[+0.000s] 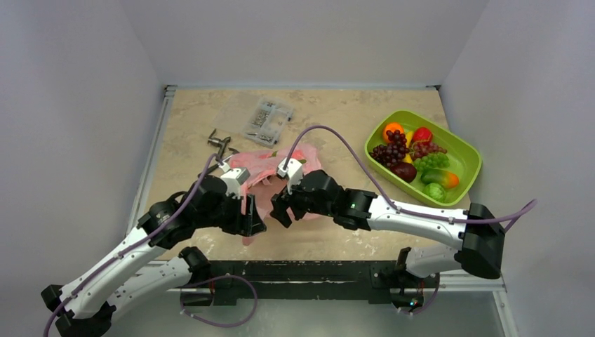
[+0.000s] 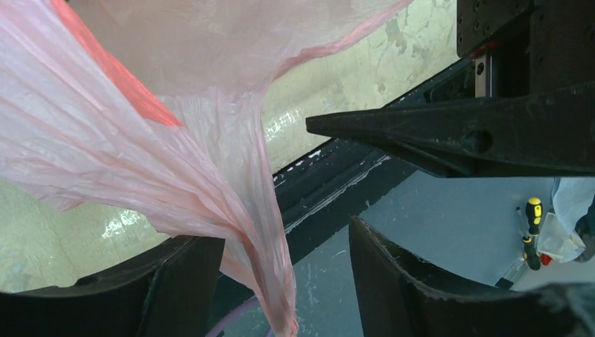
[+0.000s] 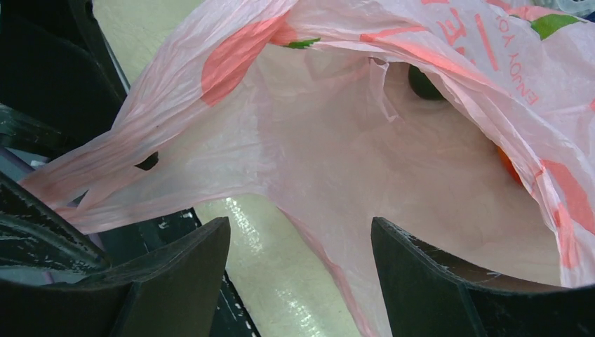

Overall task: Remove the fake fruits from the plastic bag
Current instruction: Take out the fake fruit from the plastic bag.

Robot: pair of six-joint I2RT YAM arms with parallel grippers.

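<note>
The pink plastic bag (image 1: 270,172) lies crumpled at the table's middle. My left gripper (image 1: 251,219) is at its near left corner; in the left wrist view (image 2: 281,239) the jaws stand wide apart and a twisted strand of the bag (image 2: 238,189) hangs loose between them. My right gripper (image 1: 281,210) is open (image 3: 300,228) and faces the bag's open mouth (image 3: 365,140). Inside the bag an orange fruit (image 3: 509,167) and a dark green one (image 3: 423,84) show. Other fake fruits, an orange (image 1: 393,130), strawberry (image 1: 422,134), grapes (image 1: 390,151) and mango (image 1: 440,177), lie in the lime-green tray (image 1: 469,156).
A clear compartment box of screws (image 1: 266,119) and a small metal tool (image 1: 219,142) lie behind the bag at the back left. The tray stands at the right edge. The two grippers are close together near the table's front edge (image 1: 316,261).
</note>
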